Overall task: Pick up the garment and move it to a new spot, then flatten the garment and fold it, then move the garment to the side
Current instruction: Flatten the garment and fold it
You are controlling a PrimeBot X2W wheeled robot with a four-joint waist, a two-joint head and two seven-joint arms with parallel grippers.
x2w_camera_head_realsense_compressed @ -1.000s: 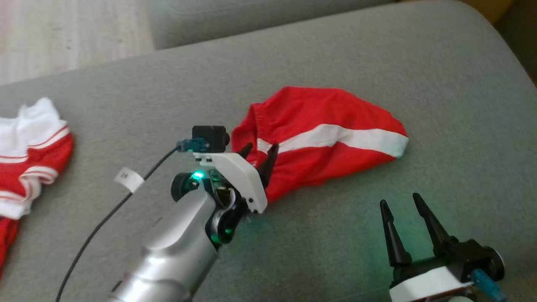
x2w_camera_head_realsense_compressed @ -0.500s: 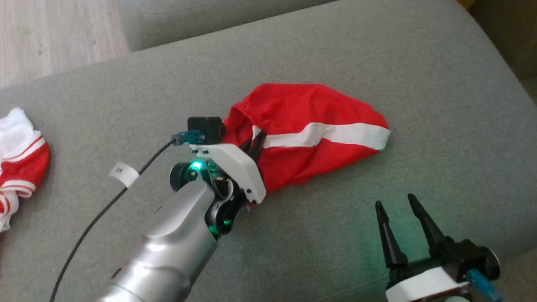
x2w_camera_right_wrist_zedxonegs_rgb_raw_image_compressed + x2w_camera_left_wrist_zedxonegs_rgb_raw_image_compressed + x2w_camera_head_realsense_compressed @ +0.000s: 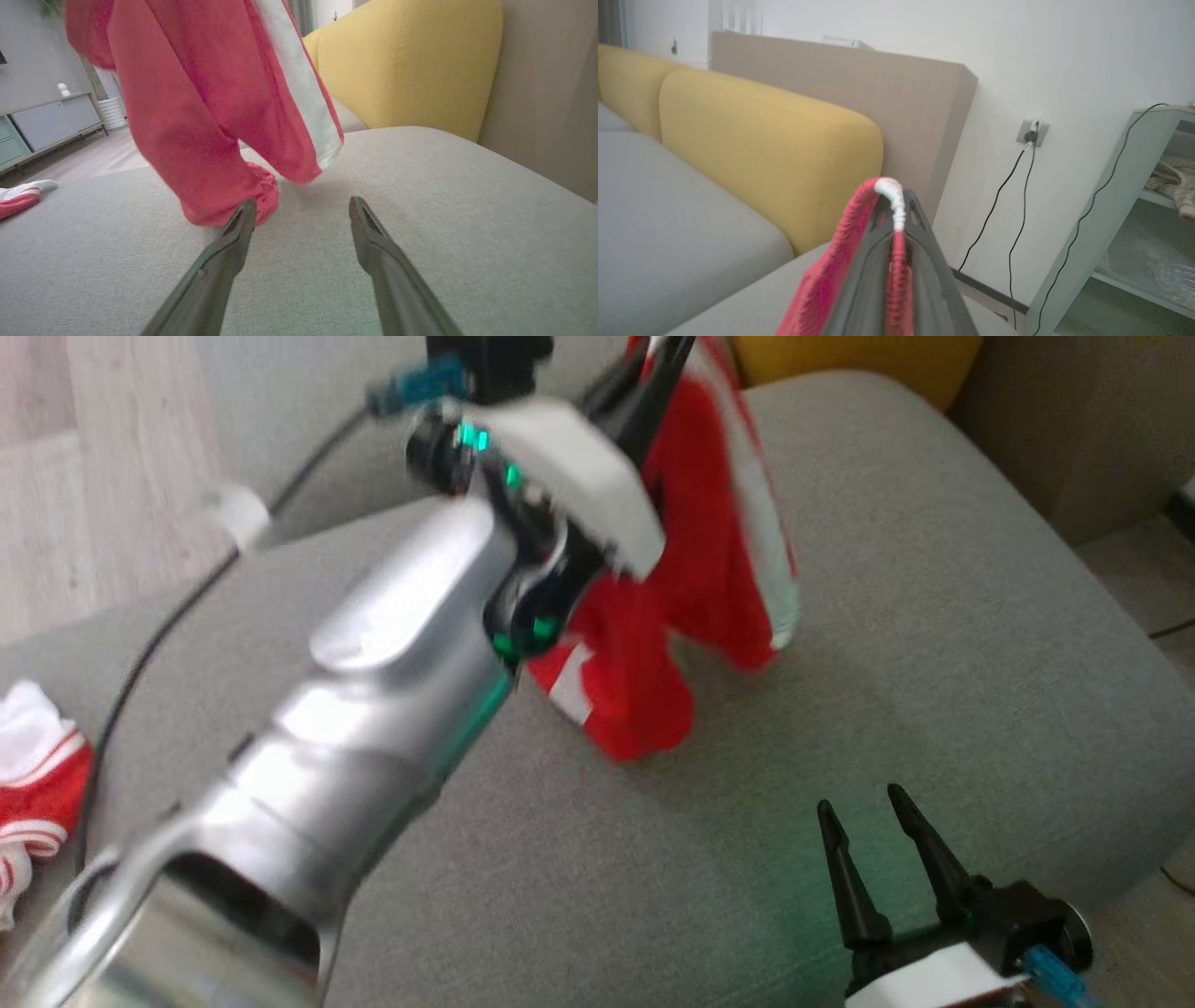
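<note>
Left arm raised — fingers clamped on garment, perhaps grazing sofa; right fingers apart.

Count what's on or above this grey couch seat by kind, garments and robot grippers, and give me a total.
Garments: 2, the red garment with a white stripe, hanging from the left gripper, and a red-and-white garment lying at the far left.
Grippers: 2, the left gripper, shut on the cloth, and the right gripper, open and holding nothing.
Total: 4
</note>
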